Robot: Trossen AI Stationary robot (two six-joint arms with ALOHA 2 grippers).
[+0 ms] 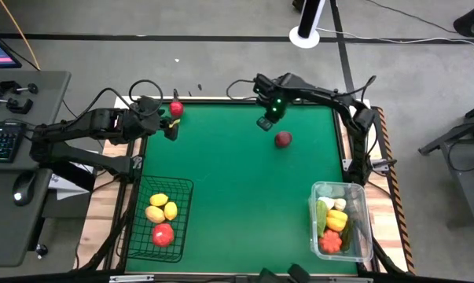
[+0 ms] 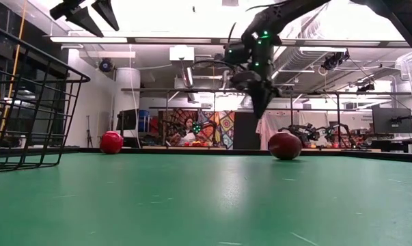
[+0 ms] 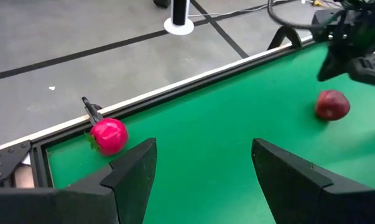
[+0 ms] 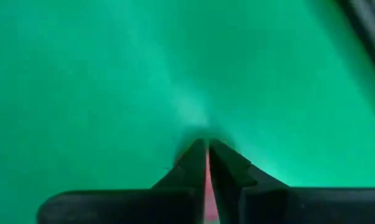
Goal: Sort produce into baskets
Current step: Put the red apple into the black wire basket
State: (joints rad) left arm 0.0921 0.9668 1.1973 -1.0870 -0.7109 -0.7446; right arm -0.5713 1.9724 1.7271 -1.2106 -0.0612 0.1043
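Near the far left corner of the green counter [image 1: 237, 181], the left pincer [image 1: 171, 128] is held with its fingers [image 3: 134, 171] spread apart and empty; a bright red fruit [image 1: 176, 108] is seen just beyond it, by the counter's edge. Farther along the far side, the right pincer [image 1: 266, 123] is held above the counter with its fingers [image 4: 196, 163] almost closed on nothing, and a dark red fruit [image 1: 283, 140] is seen near it, apart from it. Well in front of the left pincer, yellow and red produce is held by the black wire basket [image 1: 185, 216]; well in front of the right pincer, green, white and orange produce is held by the clear plastic basket [image 1: 361, 206].
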